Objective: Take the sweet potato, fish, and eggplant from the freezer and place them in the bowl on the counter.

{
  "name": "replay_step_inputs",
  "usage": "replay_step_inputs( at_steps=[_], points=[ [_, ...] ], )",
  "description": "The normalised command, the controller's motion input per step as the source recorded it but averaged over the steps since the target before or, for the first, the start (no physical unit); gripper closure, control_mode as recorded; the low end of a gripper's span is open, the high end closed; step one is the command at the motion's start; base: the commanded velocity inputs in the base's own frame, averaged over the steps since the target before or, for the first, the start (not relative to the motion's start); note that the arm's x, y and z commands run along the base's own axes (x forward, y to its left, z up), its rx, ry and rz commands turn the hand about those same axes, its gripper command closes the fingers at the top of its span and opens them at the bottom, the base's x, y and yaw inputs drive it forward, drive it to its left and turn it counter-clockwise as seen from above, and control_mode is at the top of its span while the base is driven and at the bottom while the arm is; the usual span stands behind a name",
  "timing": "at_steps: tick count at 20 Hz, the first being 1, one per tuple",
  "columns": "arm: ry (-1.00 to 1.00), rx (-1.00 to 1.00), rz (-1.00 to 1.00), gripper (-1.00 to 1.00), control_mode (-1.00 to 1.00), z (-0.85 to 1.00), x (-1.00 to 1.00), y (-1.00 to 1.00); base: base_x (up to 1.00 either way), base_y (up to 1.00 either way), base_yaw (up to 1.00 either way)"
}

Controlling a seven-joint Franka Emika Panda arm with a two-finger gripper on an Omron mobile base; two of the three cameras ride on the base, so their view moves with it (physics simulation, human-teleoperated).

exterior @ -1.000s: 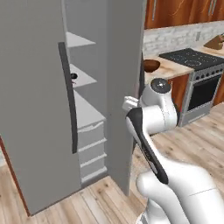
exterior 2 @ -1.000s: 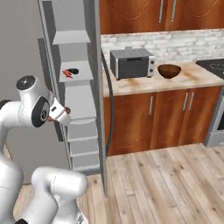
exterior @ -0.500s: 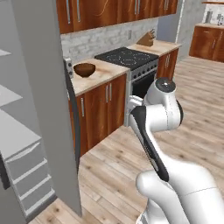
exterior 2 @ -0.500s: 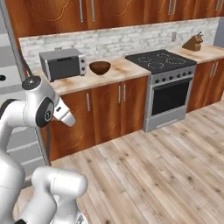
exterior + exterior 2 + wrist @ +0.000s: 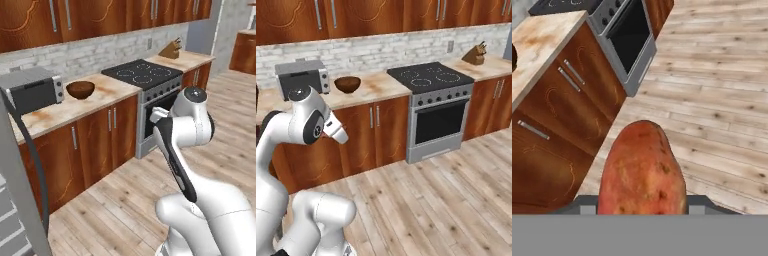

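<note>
A large reddish-orange sweet potato (image 5: 643, 175) fills the lower middle of the hand view, and my gripper (image 5: 641, 207) is shut on it, the fingertips hidden behind it. Below it lies wooden floor. The dark reddish-brown bowl (image 5: 80, 89) (image 5: 347, 84) stands on the beige blotched counter (image 5: 112, 92) (image 5: 378, 86) (image 5: 539, 42), just right of the toaster oven. The freezer's grey door (image 5: 12, 185) with its black handle (image 5: 36, 165) shows at the left edge of the left base view. The fish and the eggplant are out of view.
A grey toaster oven (image 5: 32, 90) (image 5: 302, 75) sits on the counter left of the bowl. A black stovetop with oven (image 5: 145, 75) (image 5: 431, 77) (image 5: 629, 32) adjoins the counter on the right, and a knife block (image 5: 170, 50) (image 5: 476, 53) stands beyond it. Wooden floor lies open in front of the cabinets.
The base has swung away from the open freezer toward the counter, so the whole scene has shifted left. The arm holds the same pose.
</note>
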Motion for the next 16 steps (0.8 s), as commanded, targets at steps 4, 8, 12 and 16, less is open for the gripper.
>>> replay_step_inputs(
  at_steps=[4, 8, 12, 16],
  points=[
    [0.0, 0.0, 0.0, 1.0, 1.0, 0.0, 0.0, 0.0, 1.0, -0.44, 0.49],
    [0.0, 0.0, 0.0, 1.0, 1.0, 0.0, 0.0, 0.0, 1.0, -0.53, 0.36],
    [0.0, 0.0, 0.0, 1.0, 1.0, 0.0, 0.0, 0.0, 1.0, -0.34, 0.38],
    [0.0, 0.0, 0.0, 1.0, 1.0, 0.0, 0.0, 0.0, 1.0, -0.06, 0.44]
  ],
)
